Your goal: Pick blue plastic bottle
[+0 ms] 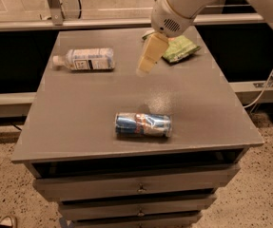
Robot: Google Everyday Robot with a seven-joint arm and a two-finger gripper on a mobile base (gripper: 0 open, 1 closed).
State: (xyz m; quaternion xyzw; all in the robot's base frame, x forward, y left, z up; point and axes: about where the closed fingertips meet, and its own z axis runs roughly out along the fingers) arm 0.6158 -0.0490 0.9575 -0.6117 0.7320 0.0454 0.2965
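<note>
The blue plastic bottle lies on its side at the back left of the grey table, white cap pointing left, white label with dark print facing up. My gripper hangs from the white arm above the table's back middle, to the right of the bottle and apart from it. Its yellowish fingers point down and left.
A blue-and-silver drink can lies on its side near the table's front edge. A green snack bag lies at the back right, partly behind the arm. Drawers sit below the tabletop. A rail and a white cable run at the right.
</note>
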